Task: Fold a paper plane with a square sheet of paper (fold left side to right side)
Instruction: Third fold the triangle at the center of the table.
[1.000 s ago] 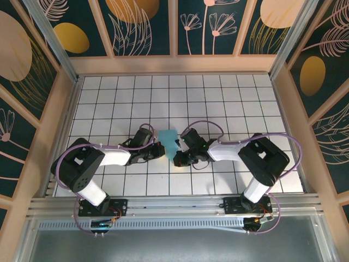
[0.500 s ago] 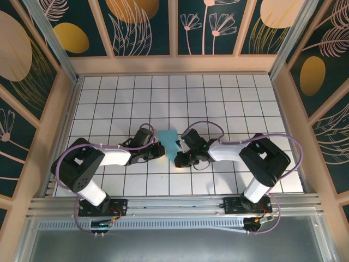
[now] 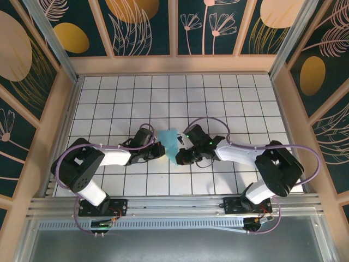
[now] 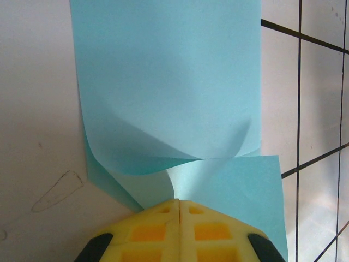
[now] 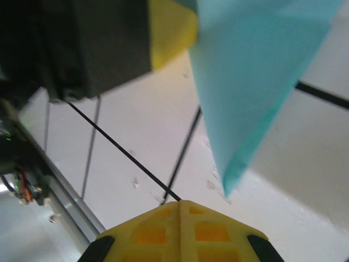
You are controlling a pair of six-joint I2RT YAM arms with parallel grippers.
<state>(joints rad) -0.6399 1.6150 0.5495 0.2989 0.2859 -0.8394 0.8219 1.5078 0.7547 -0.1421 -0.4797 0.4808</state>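
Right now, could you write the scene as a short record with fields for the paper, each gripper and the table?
paper: light blue, bent over itself in a loose curl, between the two grippers
left gripper: shut, tips at the paper's edge; a pinch cannot be confirmed
right gripper: shut, holding nothing, a paper corner ahead of it
table: white tiles with dark lines

Two arms in white shells with bulky black joints: left arm (image 3: 114, 157) and right arm (image 3: 240, 152), each on a black base (image 3: 103, 207) and looped by a lilac cable (image 3: 205, 118). The left claw (image 4: 179, 204) and right claw (image 5: 179, 206) have yellow fingers (image 4: 147, 232) moulded in square waffle pockets, black-cornered
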